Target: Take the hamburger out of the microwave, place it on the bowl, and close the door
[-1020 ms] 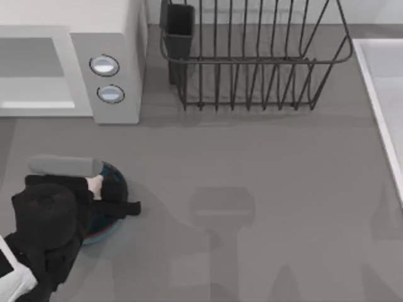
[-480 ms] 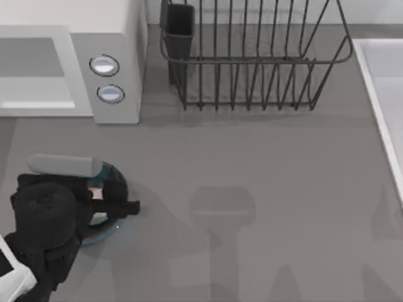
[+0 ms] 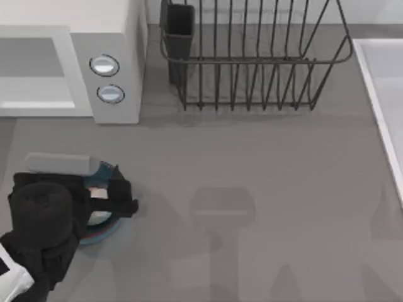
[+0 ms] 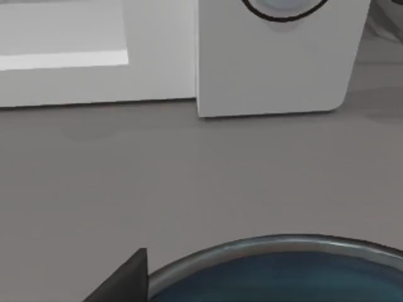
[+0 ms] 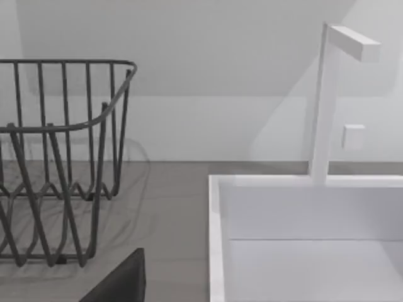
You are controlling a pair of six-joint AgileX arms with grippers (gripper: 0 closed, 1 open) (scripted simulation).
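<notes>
Hamburger (image 3: 96,193) sits between the left gripper (image 3: 104,200) fingers, directly above the bowl (image 3: 104,231); whether it's clenched or released, I cannot tell.

Open table (image 3: 252,189) mid-right, microwave (image 3: 113,94) and dish rack (image 3: 252,63) blocking rear

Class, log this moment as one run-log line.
left end effector: over bowl, holding hamburger | microwave: door open | right arm: parked
</notes>
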